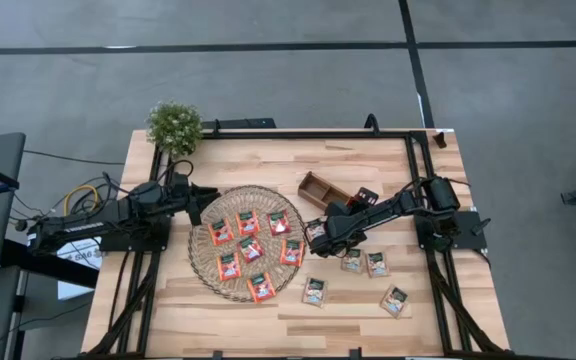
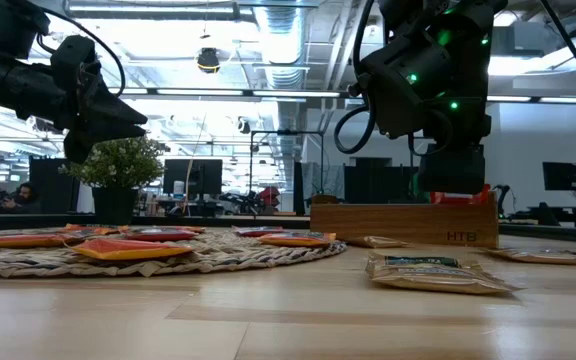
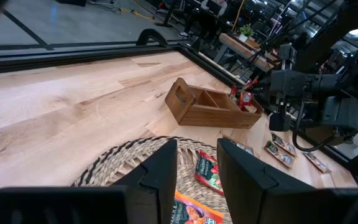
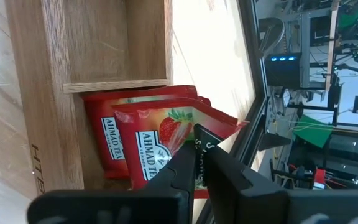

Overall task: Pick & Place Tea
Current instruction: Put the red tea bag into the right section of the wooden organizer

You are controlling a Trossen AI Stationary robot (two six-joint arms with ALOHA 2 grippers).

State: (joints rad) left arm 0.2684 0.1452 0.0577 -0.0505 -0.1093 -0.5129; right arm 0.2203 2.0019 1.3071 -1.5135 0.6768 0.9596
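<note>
Pinching a red strawberry-printed flat square tea sachet (image 4: 166, 140) by its top edge, right hand (image 4: 196, 163) with fingers nearly pressed together, poised over the end compartment of the brown wooden compartment tray (image 4: 73, 56) on the pale wood counter (image 1: 268, 165); a second red sachet (image 4: 107, 140) already standing there. Looks light, thin and crinkly, probably slippery foil, so best gripped at one edge, not the middle. Stands on edge, flat faces against the tray wall, long side running along the compartment. Waiting above the round woven wicker mat (image 1: 203, 265), left hand (image 3: 194, 180), fingers spread, empty, over more red sachets (image 1: 250, 222)
</note>
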